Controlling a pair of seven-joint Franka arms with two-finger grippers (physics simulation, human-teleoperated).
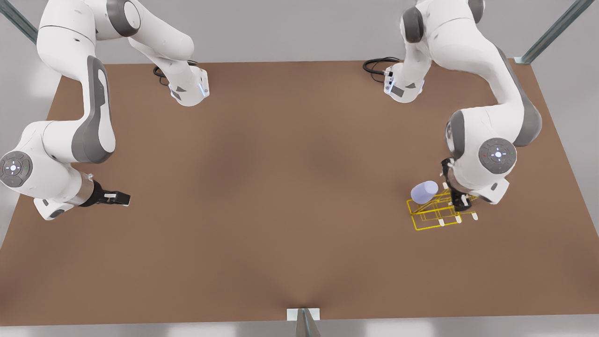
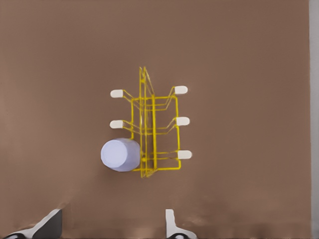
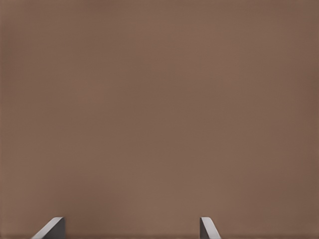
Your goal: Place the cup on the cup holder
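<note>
Cup (image 1: 424, 192) (image 2: 119, 155): pale lavender-blue, smooth, no handle. Sits tilted on the cup holder, at one end of it, touching the yellow wire. In the left wrist view turns one round flat end toward the camera; cannot tell if this is the mouth or the bottom. Free of both grippers.

Cup holder (image 1: 435, 215) (image 2: 152, 129): thin bright-yellow wire rack, rectangular frame with slanted prongs. Stands on the table near the edge on the front view's right, about halfway between the far edge and the near edge.

Prong tips (image 2: 181, 90): white, three on one side of the frame and two visible on the other side, where the cup covers the place of a third.

Left gripper (image 1: 461, 201) (image 2: 110, 226): belongs to the arm on the front view's right. Hangs above the cup holder, beside the cup, not touching it. Fingers spread wide, nothing between them.

Right gripper (image 1: 119, 198) (image 3: 130, 228): belongs to the arm on the front view's left. Waits over bare table near the edge on the front view's left, well apart from the cup and the rack. Fingers spread, holds nothing.

Table (image 1: 281, 187): brown, flat, carries the rack and both arm bases.
</note>
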